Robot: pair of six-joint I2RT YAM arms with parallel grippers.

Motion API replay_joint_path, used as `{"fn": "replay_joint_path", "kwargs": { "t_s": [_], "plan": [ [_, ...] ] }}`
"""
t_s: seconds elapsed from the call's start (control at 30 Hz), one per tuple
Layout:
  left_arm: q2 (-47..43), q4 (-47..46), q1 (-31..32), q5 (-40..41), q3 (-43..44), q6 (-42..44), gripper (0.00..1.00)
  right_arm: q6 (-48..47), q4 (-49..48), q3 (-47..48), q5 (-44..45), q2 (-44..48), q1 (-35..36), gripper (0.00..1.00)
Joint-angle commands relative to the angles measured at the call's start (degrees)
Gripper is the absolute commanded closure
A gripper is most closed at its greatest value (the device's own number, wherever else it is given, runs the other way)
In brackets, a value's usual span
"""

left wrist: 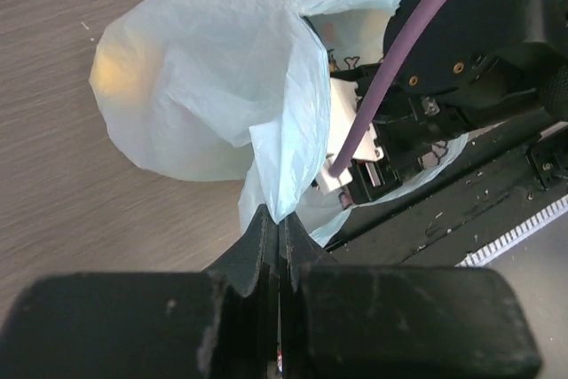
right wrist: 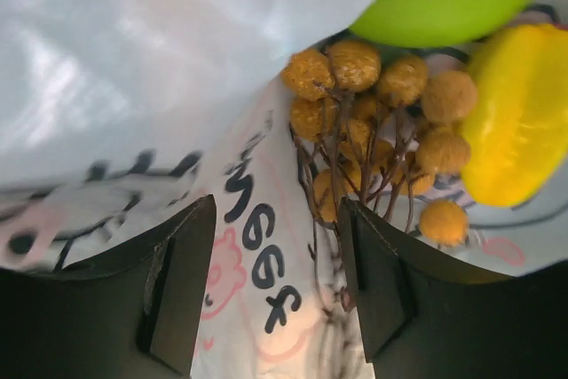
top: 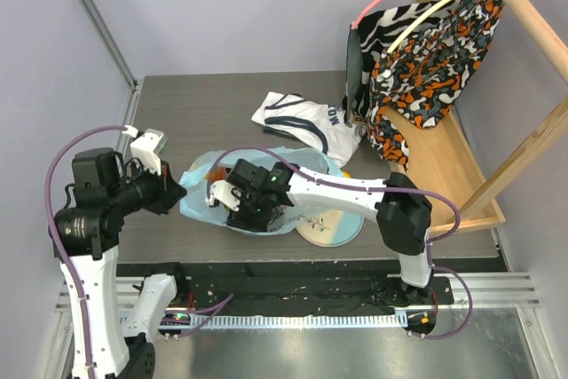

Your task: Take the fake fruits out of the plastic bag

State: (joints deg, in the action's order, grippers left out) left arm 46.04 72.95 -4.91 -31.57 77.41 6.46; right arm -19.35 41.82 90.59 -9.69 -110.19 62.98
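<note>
The light-blue plastic bag (top: pixel 197 179) lies on the table with its mouth held open. My left gripper (top: pixel 180 187) is shut on the bag's edge, with a fold of film pinched between the fingertips (left wrist: pixel 266 230) in the left wrist view. My right gripper (top: pixel 241 209) reaches into the bag. In the right wrist view it (right wrist: pixel 280 281) is open over the printed film. Just ahead of its right finger lie a brownish-yellow grape bunch (right wrist: pixel 373 122), a green piece (right wrist: pixel 453 2) and a yellow fruit (right wrist: pixel 519 122). An orange-red fruit shows in the bag's left part in the top view.
A pale plate (top: pixel 330 226) lies under the right arm, partly under the bag. A white shirt with dark lettering (top: pixel 306 122) lies behind. A wooden rack (top: pixel 461 157) with patterned clothes on hangers stands at the right. The right arm's black body (left wrist: pixel 479 33) is close to the left gripper.
</note>
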Motion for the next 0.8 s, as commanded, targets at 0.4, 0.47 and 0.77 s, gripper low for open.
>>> {"fn": "replay_joint_path", "kwargs": {
  "t_s": [0.4,0.47,0.77],
  "plan": [
    [-7.19,7.38,-0.19,10.21,-0.94,16.39,1.0,2.39,-5.25,20.41,16.01,-11.71,-5.15,0.34],
    [-7.02,8.17,-0.19,10.65,-1.29,17.62,1.0,2.22,-5.7,21.03,17.34,-13.46,-5.15,0.34],
    [-6.14,6.51,-0.28,7.23,-1.82,15.43,1.0,2.04,-6.49,26.49,19.27,-18.57,-4.8,0.21]
  ]
}}
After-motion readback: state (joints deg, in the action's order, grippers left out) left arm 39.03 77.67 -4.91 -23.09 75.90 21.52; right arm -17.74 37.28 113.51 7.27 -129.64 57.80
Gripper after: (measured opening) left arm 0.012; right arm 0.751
